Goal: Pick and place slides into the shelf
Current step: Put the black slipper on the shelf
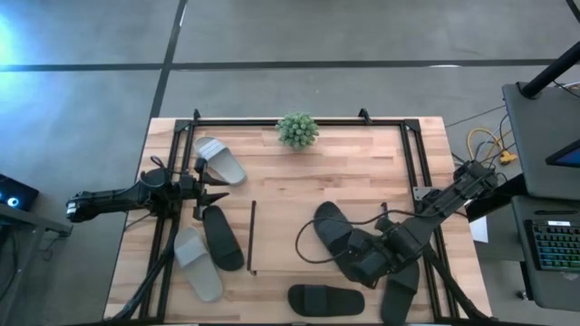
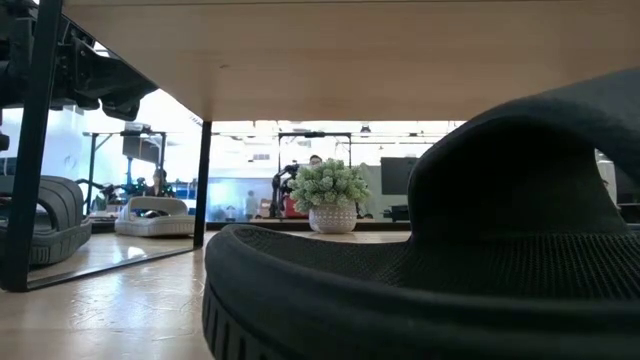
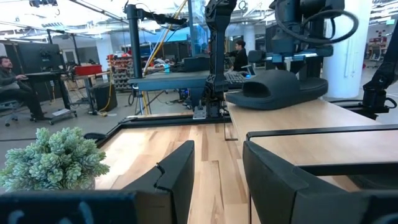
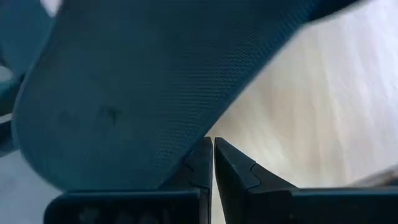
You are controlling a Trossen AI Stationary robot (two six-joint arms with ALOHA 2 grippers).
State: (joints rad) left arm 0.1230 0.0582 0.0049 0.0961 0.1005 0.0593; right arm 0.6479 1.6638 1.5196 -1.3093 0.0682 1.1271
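Note:
In the high view, two light grey slides and a black slide lie on the left of the table. My left gripper hovers between them, open. A second black slide lies on the shelf's wood board, right of the dark rail. My right gripper, shut, is at that slide's near-right end. Two more black slides lie by the near edge. One of them fills the low view. My right gripper's shut fingers point almost straight down, against the rim of the black slide's near-right end. I cannot tell whether they touch it. The slide lies flat on the wood board.
A small potted plant stands at the far edge, inside the black tube frame. A cable loops over the board beside the right arm. People sit at desks in the room beyond. Bare wood shows in the middle of the table.

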